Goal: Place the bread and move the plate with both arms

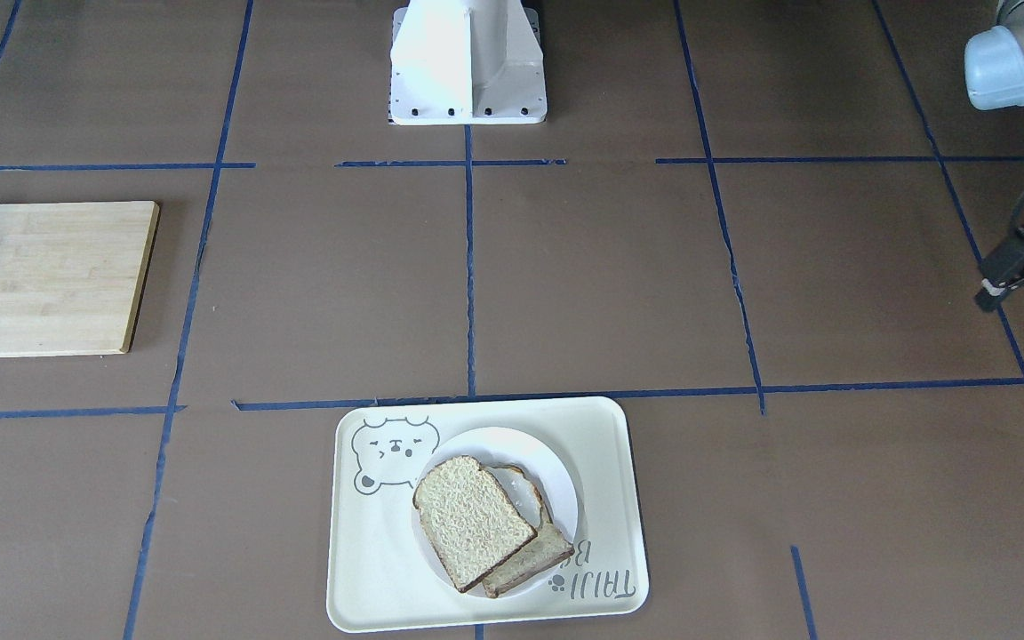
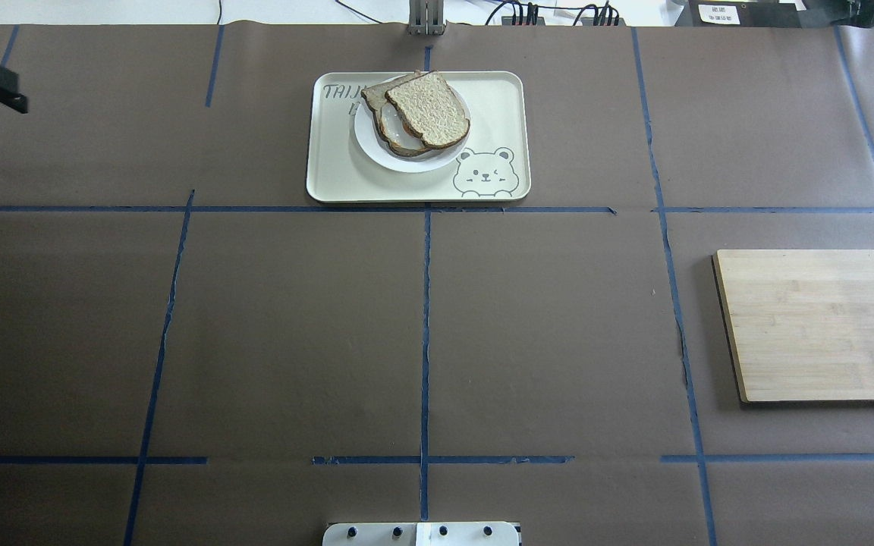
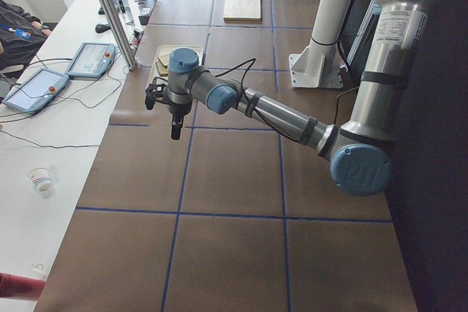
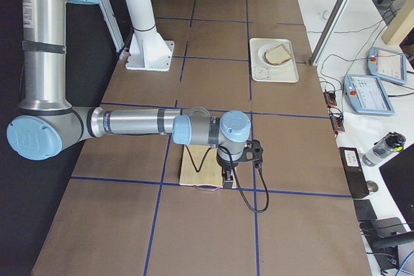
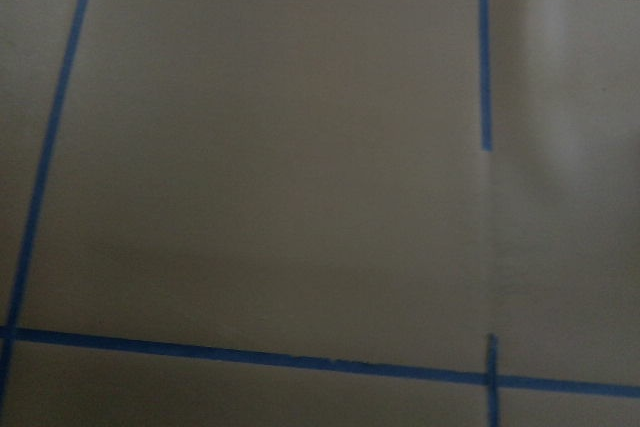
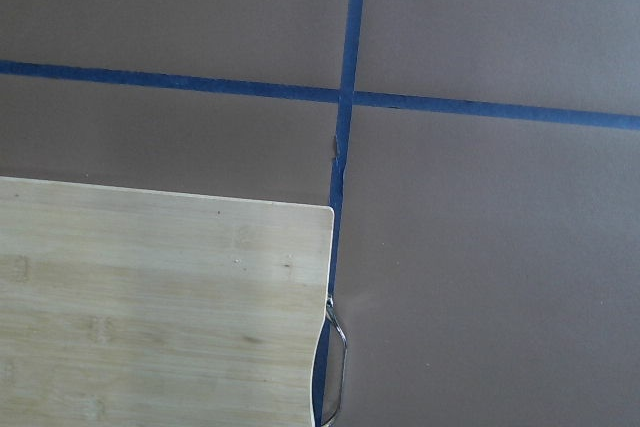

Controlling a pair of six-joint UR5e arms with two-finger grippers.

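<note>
The bread (image 1: 472, 520) lies on top of a darker slice (image 1: 537, 549) on the plate (image 1: 558, 484). The plate stands on a cream bear tray (image 1: 370, 551) at the table's far middle; bread (image 2: 429, 110) and plate (image 2: 376, 150) also show in the overhead view. My left gripper (image 1: 992, 292) hangs over bare table at the left end, far from the tray, cut by the view's edge; it is open. It also shows in the overhead view (image 2: 16, 100). My right gripper (image 4: 228, 178) shows only in the exterior right view, above a wooden board's edge; it is open.
A bamboo cutting board (image 2: 824, 326) lies at the table's right end, with a wire loop at its corner (image 6: 335, 367). The white base block (image 1: 468, 62) stands at the robot's edge. Blue tape lines cross the brown table cover. Operator tablets lie beyond the far edge (image 3: 33, 89).
</note>
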